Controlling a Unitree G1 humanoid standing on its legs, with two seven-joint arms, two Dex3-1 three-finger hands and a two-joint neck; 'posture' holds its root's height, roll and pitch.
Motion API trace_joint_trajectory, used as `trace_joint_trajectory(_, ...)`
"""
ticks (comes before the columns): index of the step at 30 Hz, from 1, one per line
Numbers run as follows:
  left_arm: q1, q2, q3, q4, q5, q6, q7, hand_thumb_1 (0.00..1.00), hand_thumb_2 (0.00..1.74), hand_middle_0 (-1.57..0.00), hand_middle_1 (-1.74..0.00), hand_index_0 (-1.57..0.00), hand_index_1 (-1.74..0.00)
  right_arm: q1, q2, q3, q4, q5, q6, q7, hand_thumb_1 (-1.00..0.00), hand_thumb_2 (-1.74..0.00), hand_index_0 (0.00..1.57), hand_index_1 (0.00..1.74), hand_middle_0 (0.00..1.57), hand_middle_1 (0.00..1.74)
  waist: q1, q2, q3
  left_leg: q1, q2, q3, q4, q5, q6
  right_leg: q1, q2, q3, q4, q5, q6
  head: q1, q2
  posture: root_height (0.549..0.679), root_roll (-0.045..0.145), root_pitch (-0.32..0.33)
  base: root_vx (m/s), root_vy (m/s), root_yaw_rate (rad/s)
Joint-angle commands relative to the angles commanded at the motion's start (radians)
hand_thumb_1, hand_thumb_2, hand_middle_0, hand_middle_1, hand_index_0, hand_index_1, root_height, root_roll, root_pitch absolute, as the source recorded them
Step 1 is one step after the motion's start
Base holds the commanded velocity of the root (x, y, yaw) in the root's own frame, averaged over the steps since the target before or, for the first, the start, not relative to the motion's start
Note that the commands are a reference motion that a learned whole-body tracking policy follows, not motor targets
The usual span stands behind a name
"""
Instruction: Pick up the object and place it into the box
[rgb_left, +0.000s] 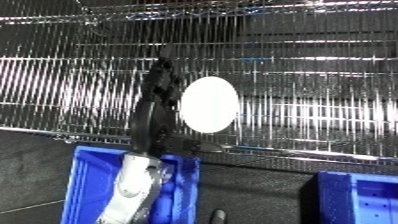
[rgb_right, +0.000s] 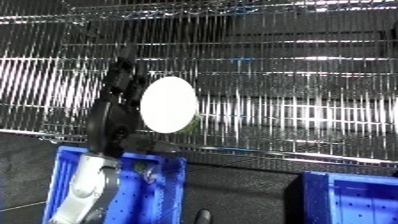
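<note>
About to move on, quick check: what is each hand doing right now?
Left hand: up at the wire shelf beside the white oval object; grip cannot be told.
Right hand: not in view.

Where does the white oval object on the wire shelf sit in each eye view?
Left eye view: white oval object at centre, just right of the left hand.
Right eye view: left of centre.
Shared landmark: blue bin at lower left, below the object.

Chrome wire shelving (rgb_left: 311, 75) (bright glare), dark floor (rgb_left: 258, 195) below.
</note>
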Motion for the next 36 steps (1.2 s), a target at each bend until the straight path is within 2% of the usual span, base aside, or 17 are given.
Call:
trace_joint_trajectory(6,-0.047,0.010,0.001,0.053,-0.015,0.017,0.001,0.00,0.00,0.00,0.00,0.00,0.00,0.006,0.000,0.014,-0.042,0.011,-0.012,-0.006,0.00,0.00,0.00,0.00,0.00,0.00,-0.017,-0.017,0.000,-0.024,0.005,-0.001,0.012,-0.008,0.0006,-0.020,0.0058,0.001,0.000,0.004,0.0047,-0.019,0.047,0.617,-0.015,0.126,-0.001,0.006,-0.044)
trace_joint_trajectory(11,-0.085,0.021,0.000,0.099,-0.018,0.029,-0.015,0.00,0.00,0.00,0.00,0.00,0.00,0.013,-0.001,0.028,-0.079,0.022,-0.022,-0.012,0.00,0.00,0.00,0.00,0.00,0.00,-0.029,-0.029,0.000,-0.039,0.007,-0.001,0.023,-0.014,0.0015,-0.033,0.0090,0.003,0.003,0.005,0.0068,-0.032,0.061,0.616,-0.017,0.135,-0.001,0.008,-0.022)
trace_joint_trajectory(16,-0.115,0.025,-0.002,0.142,-0.019,0.041,-0.034,0.25,0.44,-0.39,-0.44,-0.39,-0.44,0.018,0.005,0.040,-0.102,0.030,-0.027,-0.018,0.00,0.00,0.00,0.00,0.00,0.00,-0.037,-0.037,0.000,-0.044,0.010,-0.002,0.031,-0.021,0.0009,-0.038,0.0093,0.004,0.005,0.003,0.0093,-0.049,0.061,0.615,-0.019,0.140,0.006,0.000,-0.005)
trace_joint_trajectory(21,-0.124,0.027,-0.003,0.171,-0.017,0.043,-0.044,0.50,0.87,-0.79,-0.87,-0.79,-0.87,0.023,0.017,0.048,-0.112,0.031,-0.030,-0.028,0.00,0.00,0.00,0.00,0.00,0.00,-0.040,-0.038,0.000,-0.043,0.009,-0.002,0.026,-0.023,-0.0009,-0.037,0.0079,0.005,0.000,0.004,0.0119,-0.051,0.063,0.616,-0.020,0.144,0.013,-0.009,0.015)
trace_joint_trajectory(31,-0.119,0.030,0.004,0.209,-0.035,0.035,-0.070,1.00,1.74,-1.57,-1.74,-1.57,-1.74,0.026,0.032,0.057,-0.105,0.030,-0.036,-0.038,0.00,0.00,0.00,0.00,0.00,0.00,-0.039,-0.029,0.000,-0.024,0.007,0.000,0.009,-0.022,-0.0045,-0.022,0.0046,0.007,-0.011,-0.001,0.0108,-0.053,0.045,0.618,-0.016,0.143,0.004,-0.004,0.009)
trace_joint_trajectory(36,-0.095,0.028,0.006,0.209,-0.036,0.034,-0.081,1.00,1.74,-1.57,-1.74,-1.57,-1.74,0.029,0.040,0.051,-0.082,0.027,-0.032,-0.038,0.00,0.00,0.00,0.00,0.00,0.00,-0.030,-0.020,0.000,-0.001,0.006,-0.001,-0.019,-0.013,-0.0076,-0.001,0.0017,0.005,-0.032,0.000,0.0096,-0.046,0.037,0.622,-0.012,0.140,-0.010,-0.019,0.040)
